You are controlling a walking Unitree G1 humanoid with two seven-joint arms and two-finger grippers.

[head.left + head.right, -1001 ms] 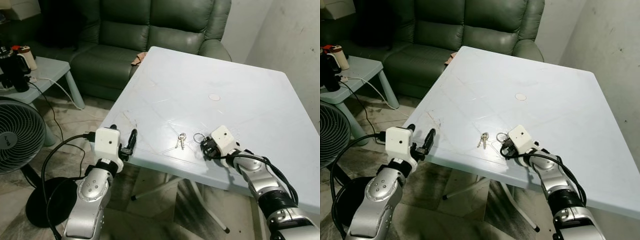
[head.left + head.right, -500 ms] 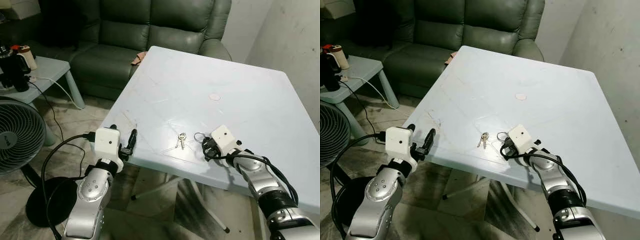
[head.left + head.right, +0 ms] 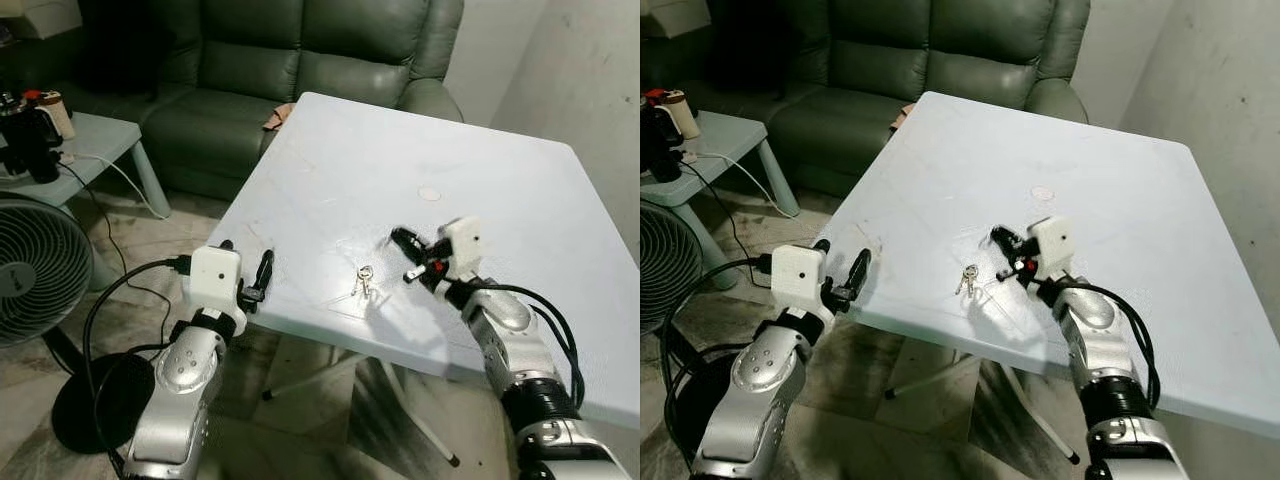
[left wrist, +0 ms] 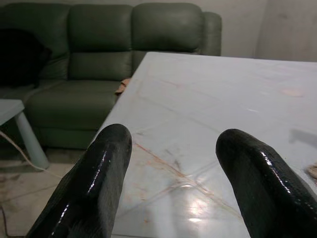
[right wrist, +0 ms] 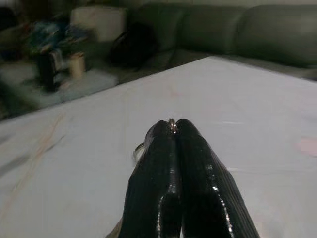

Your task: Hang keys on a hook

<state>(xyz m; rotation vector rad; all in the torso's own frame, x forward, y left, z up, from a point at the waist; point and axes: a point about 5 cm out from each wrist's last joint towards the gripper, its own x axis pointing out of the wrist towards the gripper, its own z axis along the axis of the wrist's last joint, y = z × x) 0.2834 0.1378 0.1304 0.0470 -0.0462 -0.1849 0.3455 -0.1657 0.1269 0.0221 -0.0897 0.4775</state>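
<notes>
Right gripper [image 3: 403, 240] has risen off the table [image 3: 520, 200] near its front edge — fingers pinched on the key ring [image 5: 138, 148]; keys [image 3: 361, 281] still lying flat.

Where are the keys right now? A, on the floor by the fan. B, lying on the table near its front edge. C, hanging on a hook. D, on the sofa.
B: the keys lie flat on the table near its front edge, with the right gripper raised just beside them, its jaws shut on a thin ring.
</notes>
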